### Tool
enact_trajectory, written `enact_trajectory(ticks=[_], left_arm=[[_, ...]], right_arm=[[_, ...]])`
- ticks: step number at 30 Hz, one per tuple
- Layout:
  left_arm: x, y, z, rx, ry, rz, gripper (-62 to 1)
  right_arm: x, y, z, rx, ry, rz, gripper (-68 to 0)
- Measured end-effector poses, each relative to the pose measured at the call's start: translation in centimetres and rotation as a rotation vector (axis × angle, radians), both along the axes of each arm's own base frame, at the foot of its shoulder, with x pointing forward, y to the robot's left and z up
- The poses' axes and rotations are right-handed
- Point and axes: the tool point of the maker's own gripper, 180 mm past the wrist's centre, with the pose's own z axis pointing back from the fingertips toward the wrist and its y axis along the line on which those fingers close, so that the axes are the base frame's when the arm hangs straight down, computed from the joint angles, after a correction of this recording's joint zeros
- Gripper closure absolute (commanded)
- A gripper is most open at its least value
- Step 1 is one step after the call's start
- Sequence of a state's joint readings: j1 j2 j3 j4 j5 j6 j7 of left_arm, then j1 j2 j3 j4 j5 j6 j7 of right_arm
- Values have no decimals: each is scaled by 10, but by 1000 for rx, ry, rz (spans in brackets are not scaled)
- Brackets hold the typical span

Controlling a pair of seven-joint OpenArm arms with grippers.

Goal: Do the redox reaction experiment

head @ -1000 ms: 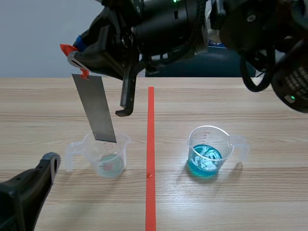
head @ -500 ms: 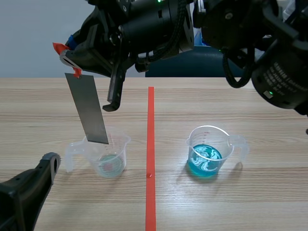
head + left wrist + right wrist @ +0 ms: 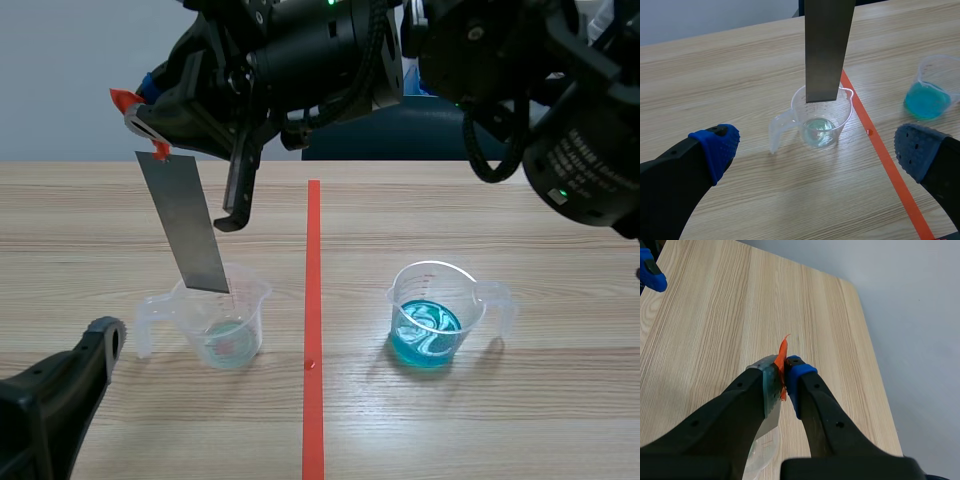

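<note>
One metal strip (image 3: pixel 188 222), perhaps slightly off-vertical

two plastic beakers, the clear-liquid beaker (image 3: pixel 226 335) and the blue-liquid beaker (image 3: pixel 435 320), plus one metal strip (image 3: pixel 186 222).

You have a plain dull-grey metal strip (image 3: pixel 190 225) with an orange-red tag (image 3: pixel 782 359) at its upper end, held in the black right end effector (image 3: pixel 782 377), which shows one bright blue pad. The left end effector (image 3: pixel 816 147) is black too, with dotted pads (image 3: pixel 720 142), one vivid blue and the other slate blue. The pale, fine-grained wooden table (image 3: pixel 500 220) carries an orange-red tape line (image 3: pixel 313 300); on that line's left-arm side a clear beaker (image 3: pixel 222 320) holds pale, faintly greenish liquid, and on its right-arm side the other beaker (image 3: pixel 432 315), also clear, holds turquoise liquid streaked with white swirls.
</note>
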State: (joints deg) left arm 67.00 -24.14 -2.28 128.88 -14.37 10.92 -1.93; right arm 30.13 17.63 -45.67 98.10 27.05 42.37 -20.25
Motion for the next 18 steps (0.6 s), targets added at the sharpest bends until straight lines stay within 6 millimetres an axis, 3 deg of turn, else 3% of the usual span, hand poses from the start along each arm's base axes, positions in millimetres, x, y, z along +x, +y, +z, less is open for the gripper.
enact_trajectory(ticks=[18], left_arm=[[0, 0, 0, 6, -2, -3, -623]], right_arm=[[0, 0, 0, 0, 0, 0, -8]])
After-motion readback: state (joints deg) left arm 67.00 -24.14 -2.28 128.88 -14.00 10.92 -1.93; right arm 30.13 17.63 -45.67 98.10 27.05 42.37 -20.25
